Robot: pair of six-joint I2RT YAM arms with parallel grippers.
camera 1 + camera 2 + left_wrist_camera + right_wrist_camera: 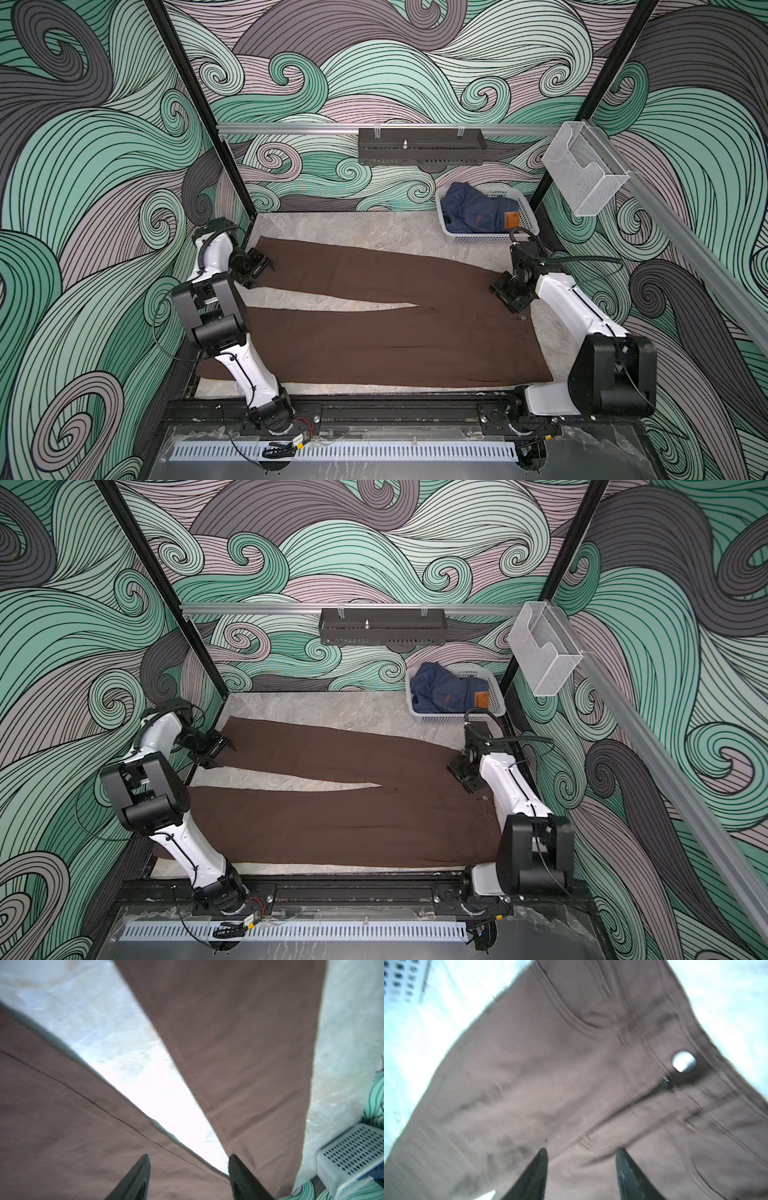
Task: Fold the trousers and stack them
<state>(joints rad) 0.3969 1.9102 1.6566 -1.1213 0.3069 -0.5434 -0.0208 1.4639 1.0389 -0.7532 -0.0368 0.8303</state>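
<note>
Trousers: the long dark chocolate-brown trousers (pixel 374 332) of soft matte fabric lie spread flat and unfolded on the pale marble-patterned table (pixel 374 232). In both top views the waist points right and the two wide legs run left.
Legs: they part in a narrow wedge of bare table. The far leg angles toward the back left corner and the near leg lies along the front edge, passing under my left arm.
Left pincer: my left pincer (pixel 266 274) sits at the hem end of the far leg. In my left wrist view its two black fingers (pixel 137 1178) stand well apart with nothing between them, brown cloth and the bright wedge beyond. I cannot tell whether the tips touch the fabric.
Right pincer: my right pincer (pixel 505 295) hangs over the far corner of the waist. In my right wrist view (pixel 581 1149) the jaws are spread moderately and hold nothing, the trouser front blurred below them.
Waist detail: a round silver metal button (pixel 684 1061) sits on the waistband, with curved pocket seams to either side.
Basket: a white perforated plastic basket (pixel 486 239) stands at the back right of the table, apart from the trousers, with a crumpled blue denim garment (pixel 478 212) inside.
Back rail: a black perforated metal tray (pixel 419 149) hangs there, and a white wire-mesh holder (pixel 582 174) hangs on the right rail.
</note>
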